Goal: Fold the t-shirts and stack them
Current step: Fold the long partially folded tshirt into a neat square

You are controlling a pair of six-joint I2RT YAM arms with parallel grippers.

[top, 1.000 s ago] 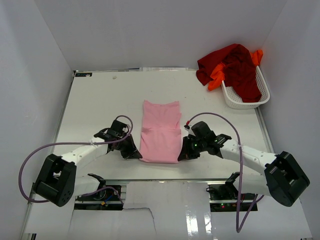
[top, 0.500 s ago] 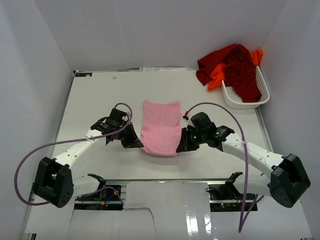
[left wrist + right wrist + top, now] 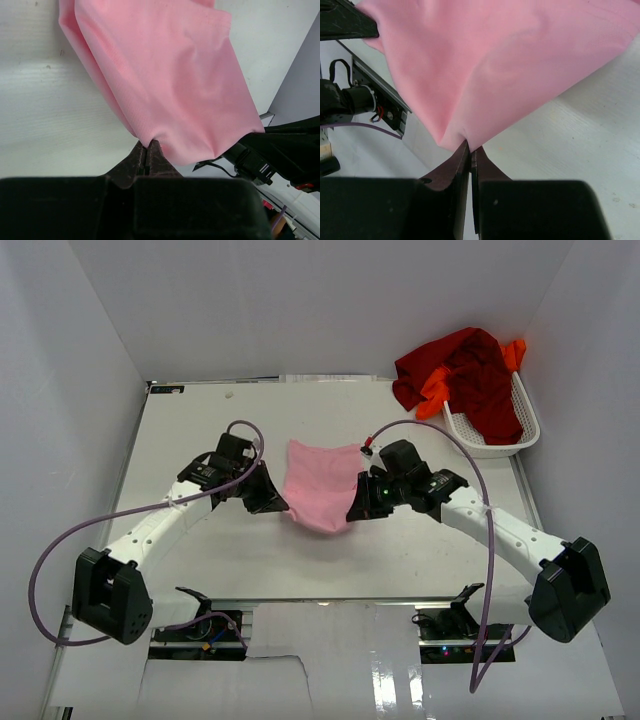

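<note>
Here, both end effectors [image 3: 283, 508] [image 3: 351, 513] clamped on pink shirt [image 3: 320, 490], basket [image 3: 468, 438] holding red shirt [image 3: 482, 380], orange shirt [image 3: 433, 395]

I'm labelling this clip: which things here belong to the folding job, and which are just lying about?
Job: pink t-shirt, dark red t-shirt, orange t-shirt, left gripper, right gripper.
Lying about: white mesh basket.

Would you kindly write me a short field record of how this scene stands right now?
pink t-shirt: mid table, near edge held up
left hand: shut on its near left corner
right hand: shut on its near right corner
dark red t-shirt: heaped unfolded over basket
orange t-shirt: crumpled beneath it, mostly hidden
</note>
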